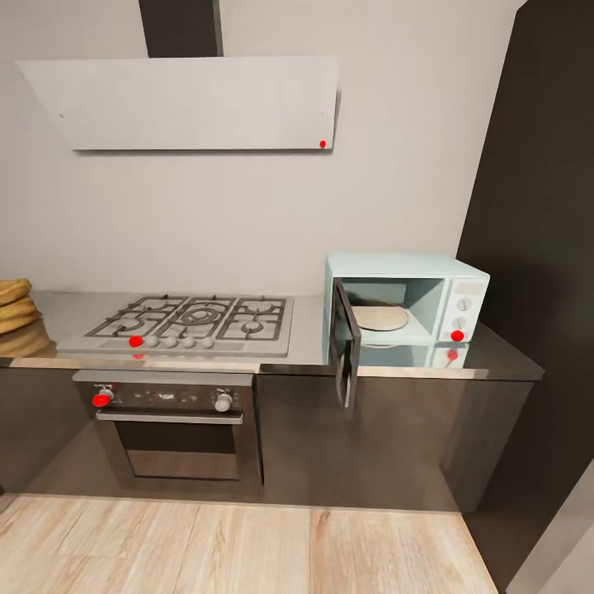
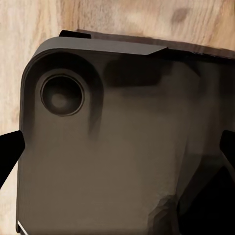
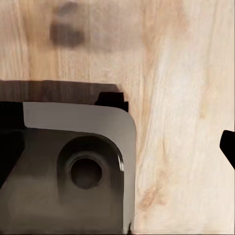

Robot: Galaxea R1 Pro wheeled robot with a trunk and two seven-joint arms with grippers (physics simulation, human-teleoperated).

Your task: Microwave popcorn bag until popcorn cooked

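Standing open beside hob [image 1: 191,323], microwave [image 1: 412,301], popcorn bag [image 1: 15,305] far off, fingers' state unclear.

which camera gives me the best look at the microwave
The head view: the microwave stands on the countertop, door swung open, turntable visible inside. Both wrist views look down at wooden floor and the robot's dark base instead.

Pale wall [image 1: 247,214], light wood floor [image 1: 206,544], dark cabinets [image 1: 363,437], grey hood [image 1: 190,103], gas hob [image 1: 194,322], oven [image 1: 169,433].
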